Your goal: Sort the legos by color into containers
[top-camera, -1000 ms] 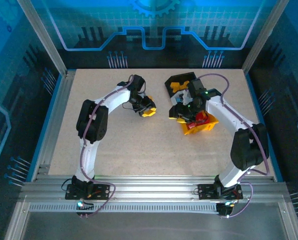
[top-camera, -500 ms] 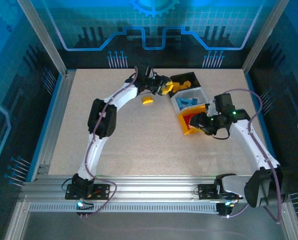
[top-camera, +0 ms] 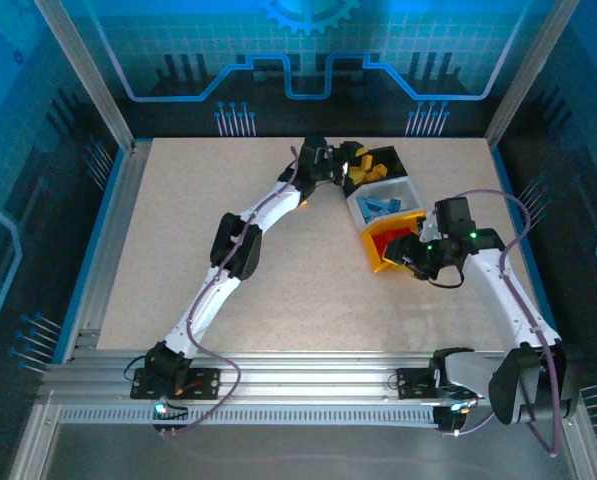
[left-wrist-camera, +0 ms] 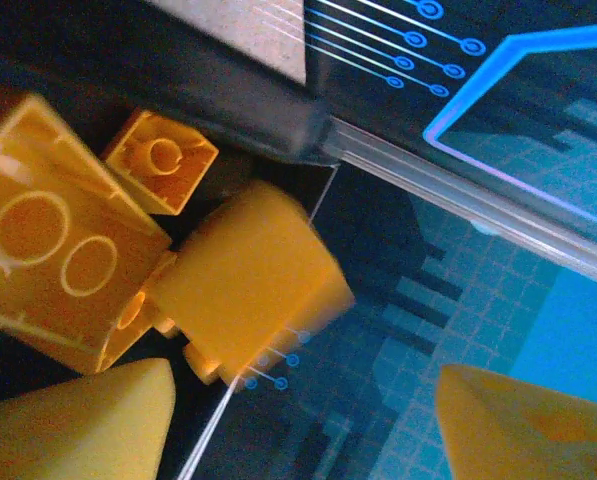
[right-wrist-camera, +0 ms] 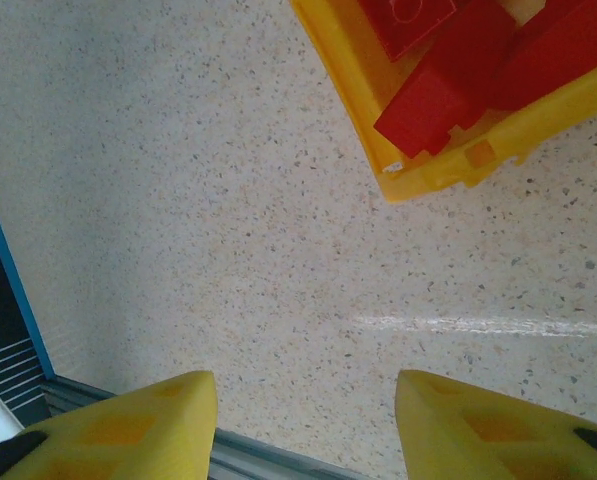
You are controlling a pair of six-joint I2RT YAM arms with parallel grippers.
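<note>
My left gripper (top-camera: 354, 166) hangs open over the black bin (top-camera: 390, 154). In the left wrist view a blurred yellow-orange brick (left-wrist-camera: 246, 278) sits loose just beyond my spread fingertips (left-wrist-camera: 83, 425), free of both. More yellow-orange bricks (left-wrist-camera: 53, 235) lie in the black bin (left-wrist-camera: 208, 90). The translucent white bin (top-camera: 409, 190) holds blue bricks (top-camera: 380, 206). The yellow bin (top-camera: 376, 262) holds red bricks (right-wrist-camera: 478, 60). My right gripper (top-camera: 407, 263) is open over bare table by the near corner of the yellow bin (right-wrist-camera: 418, 175), nothing between its fingers (right-wrist-camera: 118, 425).
The three bins stand in a tight row at the back right, touching one another. A small yellow-orange piece (top-camera: 304, 203) peeks out on the table beside the left forearm. The aluminium frame rail (right-wrist-camera: 278, 460) runs along the table's edge well away from my right gripper.
My left arm carried a yellow-orange brick from mid-table to the black bin and opened, letting it go. My right arm drew back from the bins toward the near right.
</note>
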